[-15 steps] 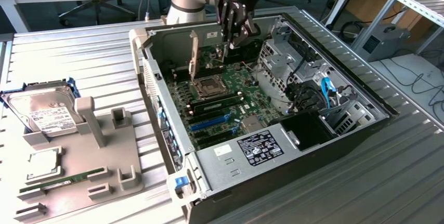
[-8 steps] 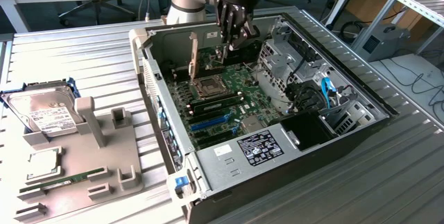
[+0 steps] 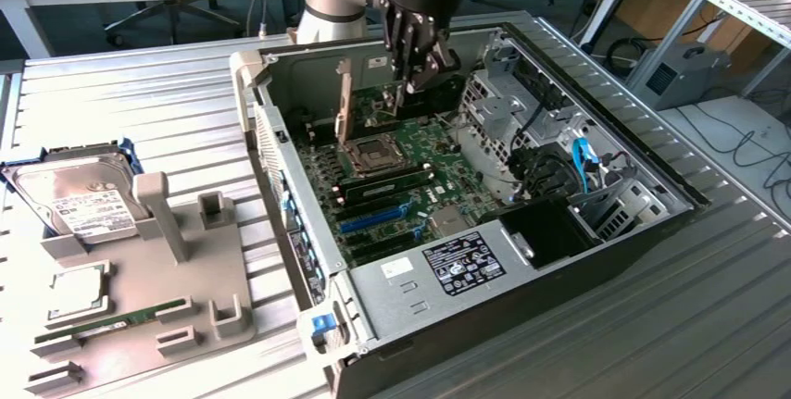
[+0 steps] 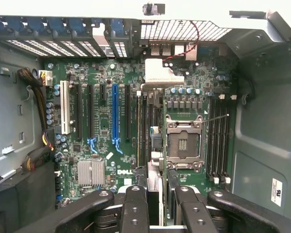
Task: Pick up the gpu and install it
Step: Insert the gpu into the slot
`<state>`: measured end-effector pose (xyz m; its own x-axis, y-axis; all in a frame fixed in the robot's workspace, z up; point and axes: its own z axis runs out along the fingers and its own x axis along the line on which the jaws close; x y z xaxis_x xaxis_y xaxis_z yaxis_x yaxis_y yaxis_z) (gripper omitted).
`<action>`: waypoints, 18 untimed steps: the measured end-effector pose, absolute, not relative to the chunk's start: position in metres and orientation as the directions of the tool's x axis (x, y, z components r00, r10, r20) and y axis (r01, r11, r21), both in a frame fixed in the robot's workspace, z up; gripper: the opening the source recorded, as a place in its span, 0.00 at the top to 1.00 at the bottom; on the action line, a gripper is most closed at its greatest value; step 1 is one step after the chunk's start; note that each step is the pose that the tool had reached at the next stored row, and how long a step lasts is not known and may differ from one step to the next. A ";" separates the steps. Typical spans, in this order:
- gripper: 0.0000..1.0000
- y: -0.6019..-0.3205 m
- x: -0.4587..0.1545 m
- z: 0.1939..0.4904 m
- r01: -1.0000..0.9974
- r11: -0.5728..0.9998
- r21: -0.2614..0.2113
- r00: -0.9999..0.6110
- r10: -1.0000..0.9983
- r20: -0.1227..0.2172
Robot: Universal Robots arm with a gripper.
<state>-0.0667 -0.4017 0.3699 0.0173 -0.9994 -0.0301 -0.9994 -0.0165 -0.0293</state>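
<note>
The gpu [image 3: 385, 107] stands on its long edge inside the open computer case [image 3: 266, 93], its pale metal bracket [image 3: 344, 98] toward the case's rear wall. My gripper [image 3: 418, 66] reaches down from above and is shut on the card's upper edge. In the wrist view the gpu [image 4: 145, 136] shows edge-on as a thin dark strip running from between my fingers [image 4: 134, 206] to its white bracket [image 4: 160, 77]. It sits over the motherboard [image 4: 102, 121], between the blue slot [image 4: 115, 114] and the CPU socket [image 4: 183, 141]. I cannot tell whether its lower edge touches a slot.
The power supply [image 3: 464, 260], a drive cage and blue cables [image 3: 581, 158] crowd the case on the exterior view's right. On the exterior view's left a grey fixture [image 3: 161, 260] carries a hard drive [image 3: 74, 195], a CPU [image 3: 74, 290] and a RAM stick [image 3: 111, 320].
</note>
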 end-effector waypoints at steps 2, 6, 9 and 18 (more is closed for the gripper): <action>0.73 -0.402 -0.068 0.368 -0.999 -0.016 -0.029 0.017 -0.999 -0.030; 0.73 -0.402 -0.068 0.365 -0.999 -0.016 -0.029 0.017 -0.999 -0.030; 0.73 -0.402 -0.069 0.365 -0.999 -0.016 -0.029 0.017 -0.999 -0.030; 0.73 -0.402 -0.070 0.363 -0.999 -0.016 -0.029 0.017 -0.999 -0.030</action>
<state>-0.0696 -0.4019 0.3633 0.0173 -0.9994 -0.0301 -0.9994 -0.0164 -0.0294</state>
